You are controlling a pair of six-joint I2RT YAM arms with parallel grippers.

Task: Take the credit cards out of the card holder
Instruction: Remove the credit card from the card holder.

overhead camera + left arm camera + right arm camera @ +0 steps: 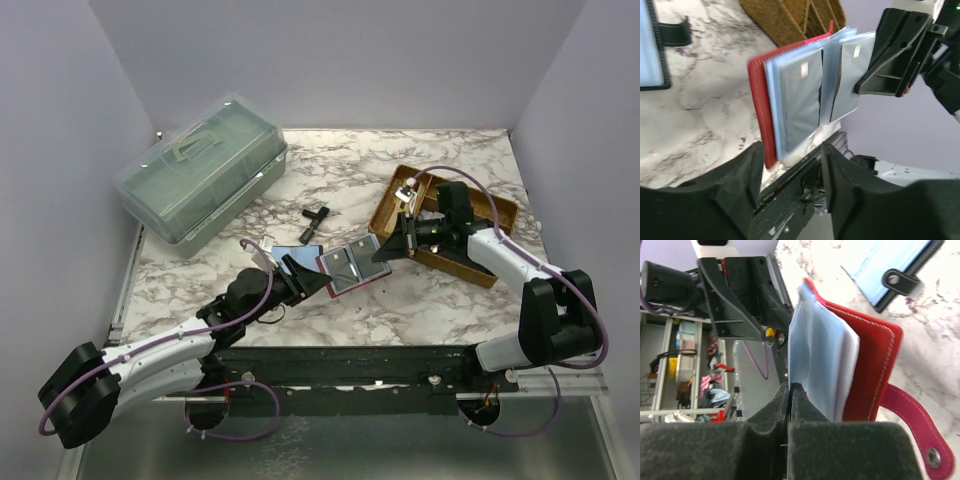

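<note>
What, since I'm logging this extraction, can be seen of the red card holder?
The red card holder is open over the marble table, between both arms: a stitched, leather-like red cover with a snap strap, and fanned clear sleeves holding grey cards. Its near edge sits between the fingers of the left gripper; the right gripper pinches the outermost sleeve.

Two robot arms reach inward from the near edge and meet over the middle of the tabletop (pixel 440 300). The left arm (pixel 160 350) stretches low and long from the lower left, its pincer (pixel 312 283) pointing right. Its fingers (pixel 740 190) stand apart with a corner of the card holder (pixel 757 100) at the gap; whether they press it cannot be told. The right arm (pixel 510 260) bends at the elbow and doubles back leftward, its pincer (pixel 380 251) closed flat on the edge of the card (pixel 852 75) holder's clear sleeves.
</note>
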